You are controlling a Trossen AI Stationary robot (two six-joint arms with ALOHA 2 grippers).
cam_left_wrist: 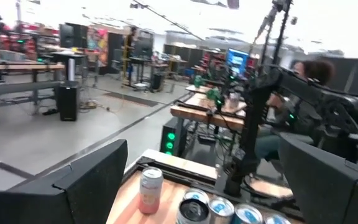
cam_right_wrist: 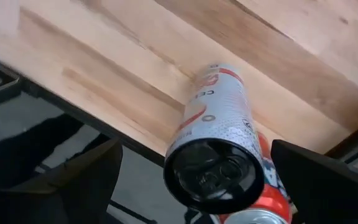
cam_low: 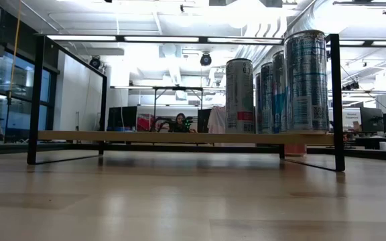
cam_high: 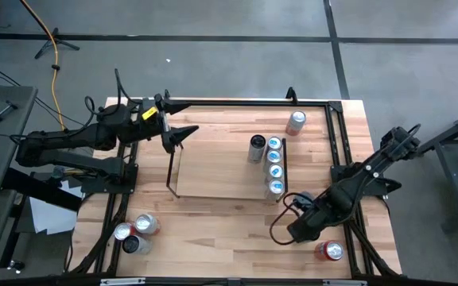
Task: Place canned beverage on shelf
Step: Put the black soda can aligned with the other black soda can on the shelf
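Note:
The shelf [cam_high: 221,168] is a light-wood board on black wire frames in the middle of the table. Several blue-topped cans [cam_high: 274,165] and a dark can [cam_high: 257,148] stand at its right end, also visible in the low view [cam_low: 307,80]. My right gripper [cam_high: 302,230] points down near the table's near right corner, open. A white-and-red can [cam_right_wrist: 213,143] stands upright below it, between the two fingers [cam_right_wrist: 73,180] and apart from them. A red can [cam_high: 330,251] stands beside it. My left gripper [cam_high: 183,137] hovers open above the shelf's left end.
A pink can [cam_high: 296,121] stands on the table beyond the shelf's far right end. Three cans [cam_high: 136,230] stand at the near left. Black rails [cam_high: 336,135] frame the tabletop. A person [cam_left_wrist: 303,68] sits in the room beyond the table's right side.

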